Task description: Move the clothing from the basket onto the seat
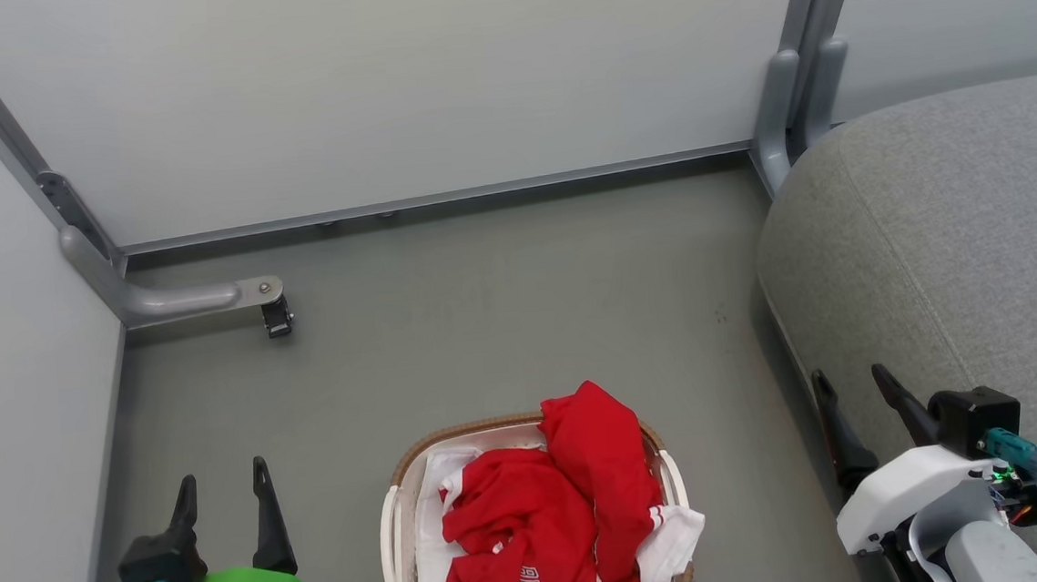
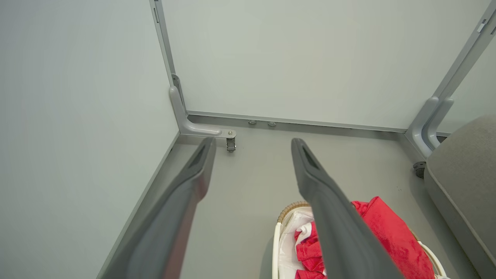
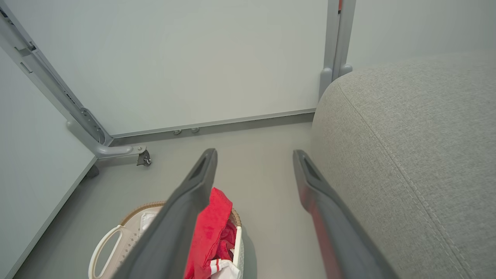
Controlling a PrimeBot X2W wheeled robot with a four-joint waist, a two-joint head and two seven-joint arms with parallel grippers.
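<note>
Looking down from the head, saw red clothing [image 1: 543, 508] heaped in the basket [image 1: 455, 434] on the floor [image 1: 483, 312], seat [image 1: 962, 233] to its right, left gripper [image 1: 223, 476] and right gripper [image 1: 851, 377] flanking, jaws wide, empty. Left wrist: showed jaws spread. Right wrist: likewise, beside the seat.

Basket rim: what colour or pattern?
Brown, with a woven texture. The basket rim shows best in the head view.

Pale grey partition panels [image 1: 377, 91], grey metal frame [image 1: 780, 108], dull grey floor [image 1: 502, 310] — small black caster [image 1: 277, 319] under one foot [image 1: 172, 301]
</note>
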